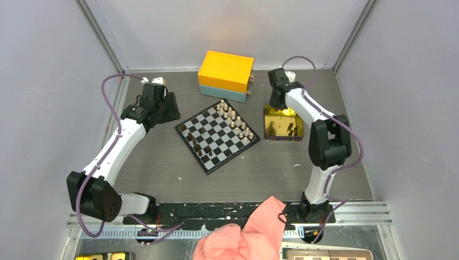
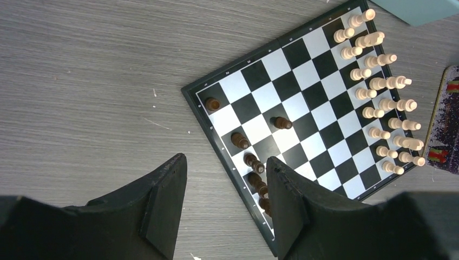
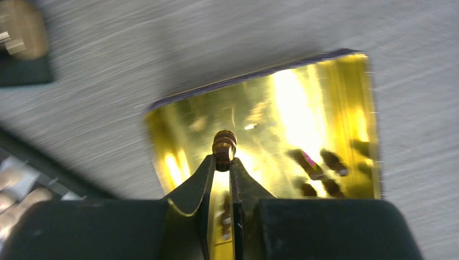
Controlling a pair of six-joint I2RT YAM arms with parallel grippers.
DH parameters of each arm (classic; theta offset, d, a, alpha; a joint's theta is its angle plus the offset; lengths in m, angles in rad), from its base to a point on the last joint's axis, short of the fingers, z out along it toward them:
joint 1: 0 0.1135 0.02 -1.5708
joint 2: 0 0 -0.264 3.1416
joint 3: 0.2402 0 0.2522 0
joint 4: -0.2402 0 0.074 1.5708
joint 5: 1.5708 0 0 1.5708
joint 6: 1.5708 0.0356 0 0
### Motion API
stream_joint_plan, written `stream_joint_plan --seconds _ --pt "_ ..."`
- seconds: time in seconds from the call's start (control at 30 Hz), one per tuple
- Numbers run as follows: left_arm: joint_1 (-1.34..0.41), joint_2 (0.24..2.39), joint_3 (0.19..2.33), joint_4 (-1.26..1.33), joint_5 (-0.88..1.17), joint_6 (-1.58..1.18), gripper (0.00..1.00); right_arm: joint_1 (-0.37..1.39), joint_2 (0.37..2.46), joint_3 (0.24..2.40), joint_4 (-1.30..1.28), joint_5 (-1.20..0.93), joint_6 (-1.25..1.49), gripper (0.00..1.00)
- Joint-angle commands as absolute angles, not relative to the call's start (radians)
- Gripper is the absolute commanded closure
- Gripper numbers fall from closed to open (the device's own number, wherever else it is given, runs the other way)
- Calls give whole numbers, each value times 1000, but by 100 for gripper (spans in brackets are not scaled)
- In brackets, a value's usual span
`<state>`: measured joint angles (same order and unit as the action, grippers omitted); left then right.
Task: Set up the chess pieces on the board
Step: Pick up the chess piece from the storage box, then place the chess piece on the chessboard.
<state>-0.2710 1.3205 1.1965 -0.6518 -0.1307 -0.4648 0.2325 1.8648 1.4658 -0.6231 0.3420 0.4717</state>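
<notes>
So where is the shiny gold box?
In the top view, the gold tin sits at the right of the table, just right of the chessboard, beneath the right gripper holding a dark chess piece.

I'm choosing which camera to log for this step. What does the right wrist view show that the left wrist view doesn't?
Only the right wrist view: the right fingers shut on a dark piece, with the inside of the gold tin behind it, where loose dark pieces lie.
Only the left wrist view: the board, two rows of light pieces along one side, a few standing dark pieces opposite, and the open left fingers.
Both: the grey table and the tin, though the left wrist view catches just its outer edge.
</notes>
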Motion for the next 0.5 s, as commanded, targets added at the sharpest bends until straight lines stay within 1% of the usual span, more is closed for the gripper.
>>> stream_joint_plan --seconds 0.0,0.13,0.37,0.47 --pt "-273 1258 1176 -616 -146 -462 43 376 1798 1584 -668 319 435 99" --pt "-273 1212 1146 -628 -162 -463 40 496 1815 1654 -713 317 432 99" --pt "-273 1122 1101 -663 -178 -468 30 678 1880 1776 -776 309 447 99" --pt "-273 1094 1092 -676 -176 -471 29 748 1919 1815 -801 308 452 99"
